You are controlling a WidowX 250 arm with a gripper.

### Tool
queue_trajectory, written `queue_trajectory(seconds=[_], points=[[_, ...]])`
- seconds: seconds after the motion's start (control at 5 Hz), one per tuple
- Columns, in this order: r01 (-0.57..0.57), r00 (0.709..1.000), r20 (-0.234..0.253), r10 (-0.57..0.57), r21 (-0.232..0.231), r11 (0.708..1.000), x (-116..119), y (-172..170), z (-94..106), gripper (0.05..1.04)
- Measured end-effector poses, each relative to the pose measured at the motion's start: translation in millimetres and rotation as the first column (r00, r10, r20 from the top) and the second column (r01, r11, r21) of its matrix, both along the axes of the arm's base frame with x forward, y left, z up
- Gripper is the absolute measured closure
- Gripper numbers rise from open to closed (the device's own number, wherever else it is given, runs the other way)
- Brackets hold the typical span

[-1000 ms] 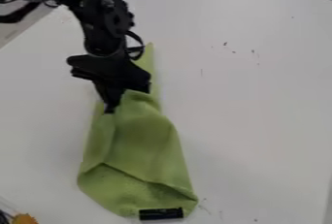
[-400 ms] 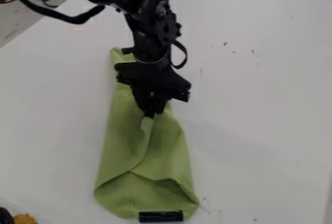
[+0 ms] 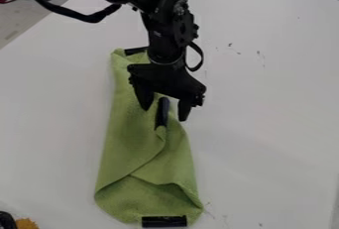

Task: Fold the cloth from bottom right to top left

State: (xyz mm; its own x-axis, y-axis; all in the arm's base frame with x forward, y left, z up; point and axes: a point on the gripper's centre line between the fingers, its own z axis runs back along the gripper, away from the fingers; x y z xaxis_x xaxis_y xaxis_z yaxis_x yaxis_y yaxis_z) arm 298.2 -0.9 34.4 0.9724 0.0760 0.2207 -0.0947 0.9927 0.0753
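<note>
We see green cloth [image 3: 132, 139] on white table [image 3: 268, 129], folded layers across its lower half. Gripper [image 3: 165, 114] over cloth's upper half, fingers apart. We note dark middle strip [image 3: 162, 112] between fingertips, bottom strip [image 3: 164, 221] at cloth's lower edge, top strip [image 3: 136, 50] at cloth's upper end.

Cloth [image 3: 132, 143] is kinda lime green, strip [image 3: 164, 221] on its bottom edge's black, gripper [image 3: 164, 114] over it's black, table [image 3: 265, 124] around it's whitish.

There are one hand [image 3: 164, 114], one cloth [image 3: 129, 148], three black strips [image 3: 164, 221].
</note>
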Motion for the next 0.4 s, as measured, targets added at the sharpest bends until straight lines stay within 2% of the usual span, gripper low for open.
queue_trajectory(seconds=[0.2,0.4], points=[[0.013,1.0,-0.011,-0.013,0.01,1.0,-0.4,-10.0,2.1,0.077],[0.0,1.0,0.021,-0.001,0.026,1.0,1.4,-11.8,11.2,0.083]])
